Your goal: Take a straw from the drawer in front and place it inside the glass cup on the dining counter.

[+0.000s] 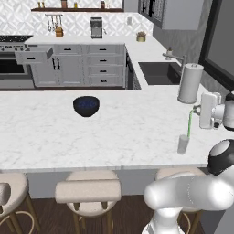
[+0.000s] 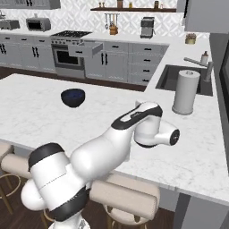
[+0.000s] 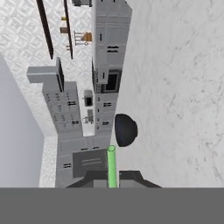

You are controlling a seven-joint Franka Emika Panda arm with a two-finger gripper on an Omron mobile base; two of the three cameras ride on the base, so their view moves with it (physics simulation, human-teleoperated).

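The green straw point(image 1: 190, 123) is held nearly level at the right end of the dining counter point(image 1: 114, 135). My gripper point(image 1: 196, 110) reaches in sideways from the right and is shut on the straw's near end. The straw's far end is near the glass cup point(image 1: 183, 144), which stands upright near the counter's front edge. In the hand view the straw point(image 3: 111, 166) sticks out between my two fingertips, and my gripper point(image 3: 112, 178) is closed around it. The drawer point(image 1: 34, 55) hangs open beside the stove at the far left, also seen as the drawer point(image 2: 85, 49). My arm hides the cup in the right base view.
A dark blue bowl point(image 1: 86, 105) sits mid-counter. A white paper-towel roll point(image 1: 190, 83) stands just behind the cup, next to the sink point(image 1: 160, 73). Beige stools point(image 1: 89, 192) line the counter's near edge.
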